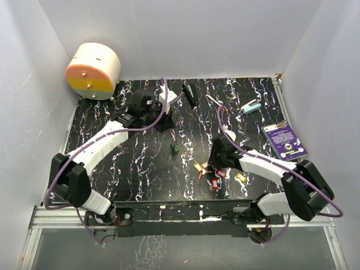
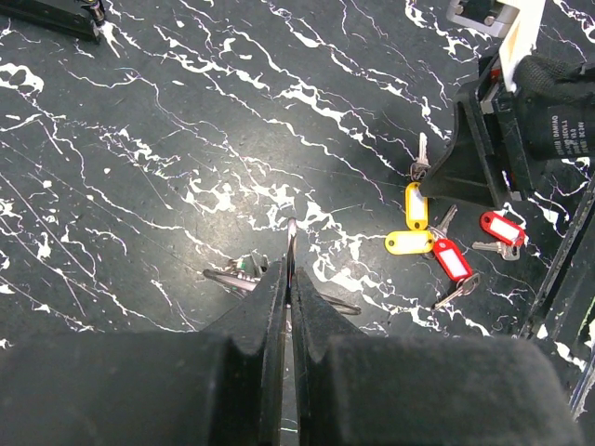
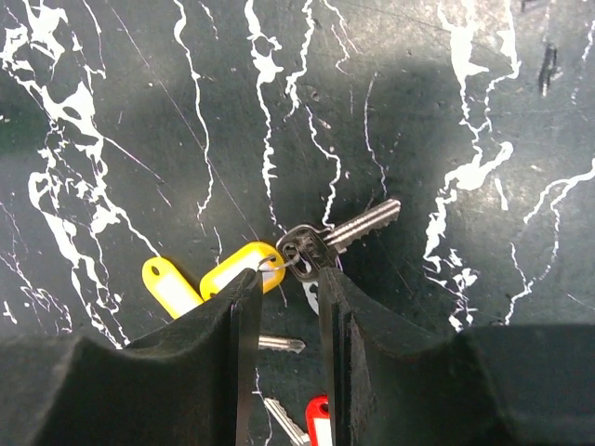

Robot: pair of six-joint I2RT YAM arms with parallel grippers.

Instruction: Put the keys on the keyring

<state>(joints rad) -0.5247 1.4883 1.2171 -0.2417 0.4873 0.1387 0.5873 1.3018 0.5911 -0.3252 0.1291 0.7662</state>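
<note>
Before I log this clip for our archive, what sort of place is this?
Likely a lab test booth: plain white walls box in a black marbled tabletop, two robot arms are bolted to a rail at its near edge, and tagged keys lie scattered.

Bright overhead light; soft, diffuse sheen
</note>
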